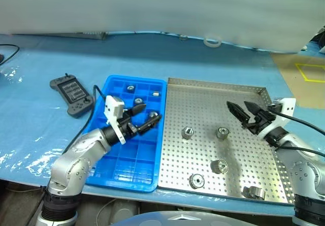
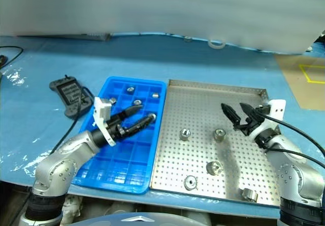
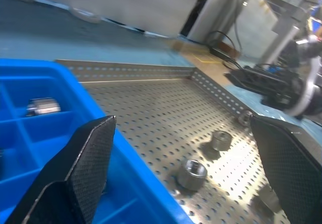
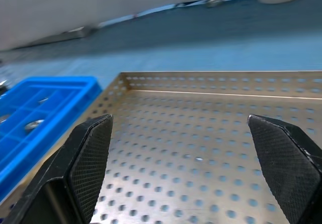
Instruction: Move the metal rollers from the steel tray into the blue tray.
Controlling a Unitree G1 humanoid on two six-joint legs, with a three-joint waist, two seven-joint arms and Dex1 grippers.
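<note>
Layout: I have the blue tray [image 1: 127, 170] set edge to edge with the steel tray [image 1: 203, 91] on the bench [image 1: 40, 73], presumably so each carry is short.
Rollers left: six metal rollers [image 1: 187, 132] lie well apart on the perforated floor, easy to pick singly, I judge.
Rollers delivered: a few sit in the far compartments of the blue tray, one to a cell.
Left gripper [image 1: 144, 116]: I see it over the blue tray, jaws wide apart, holding and touching nothing.
Right gripper [image 1: 242, 110]: it hangs above the steel tray's right side, jaws spread wide, empty, clear of every roller.
Aside: a black handheld controller [image 1: 71, 95] rests left of the blue tray.
</note>
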